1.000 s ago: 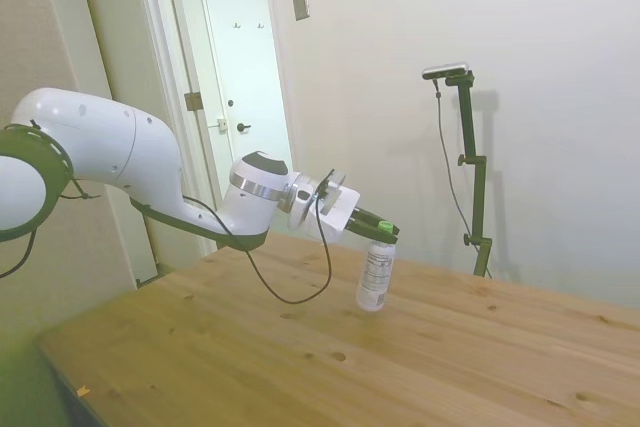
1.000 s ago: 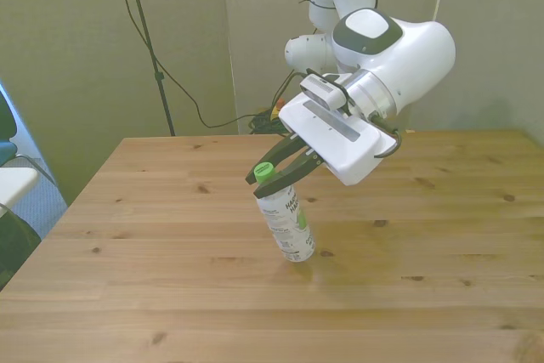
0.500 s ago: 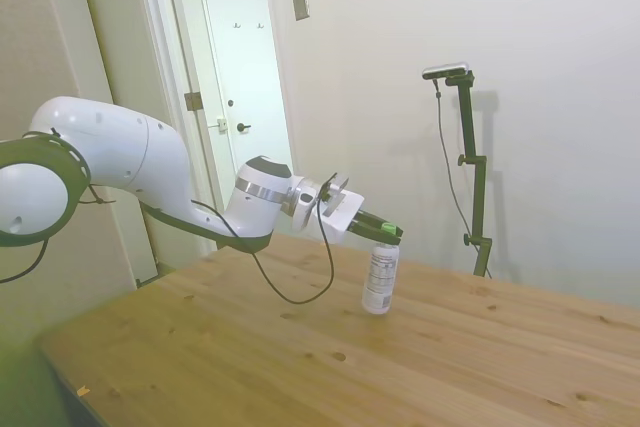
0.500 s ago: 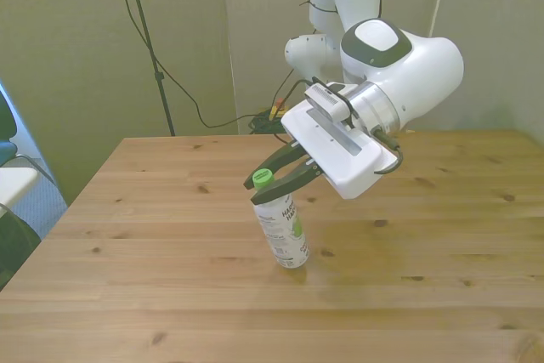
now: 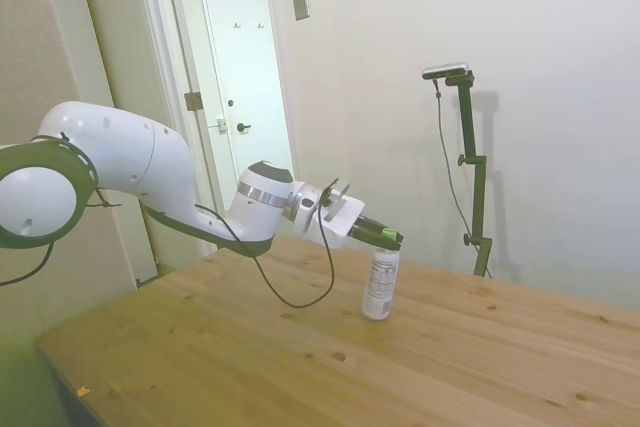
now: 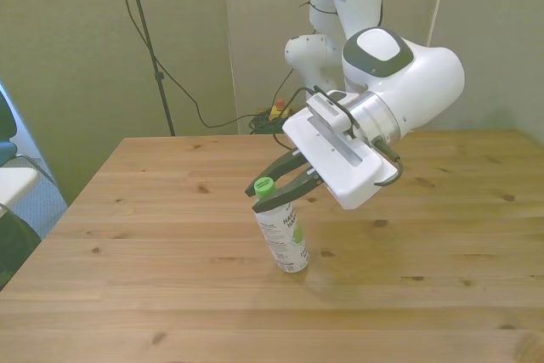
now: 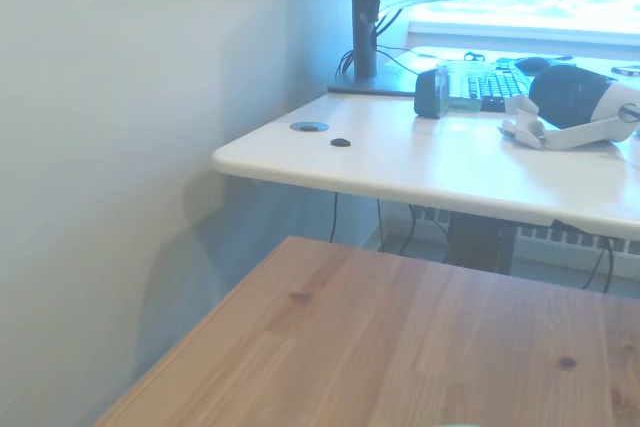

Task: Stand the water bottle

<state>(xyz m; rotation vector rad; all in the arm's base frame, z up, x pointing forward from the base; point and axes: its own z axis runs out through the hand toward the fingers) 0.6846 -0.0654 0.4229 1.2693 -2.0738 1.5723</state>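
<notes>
Claw (image 6: 274, 190): dark fingers (image 6: 293, 188) pinch the water bottle (image 6: 281, 229) at its green cap (image 6: 264, 184), one finger on each side of the neck, as seen in the front view. The side view shows the same grip, with the claw (image 5: 390, 236) reaching in nearly level, tilted slightly downward, and the cap's green just visible at the fingertips.

Water bottle (image 5: 380, 283): base on the wooden worktop (image 6: 170, 278), body close to upright. In the front view it leans a little, its cap toward the front view's left and its base toward the front view's right. In the side view it looks almost vertical. The white label with dark print and a green accent faces the front camera. The bottle sits roughly in the middle of the worktop, well apart from every edge.

Arm: the white wrist block (image 6: 338, 161) lies directly behind the fingers, and a black cable (image 5: 300, 287) loops down from the wrist toward the worktop (image 5: 250, 357) without clearly touching it.

Wrist view: only a bare corner of the wooden worktop (image 7: 400, 347) shows, with a pale wall beside it. Beyond is a white desk (image 7: 420, 172) carrying a monitor stand (image 7: 362, 17) and a keyboard (image 7: 500, 87). The bottle is not visible here.

Background, side view: a pale door (image 5: 240, 77) stands behind the arm.
</notes>
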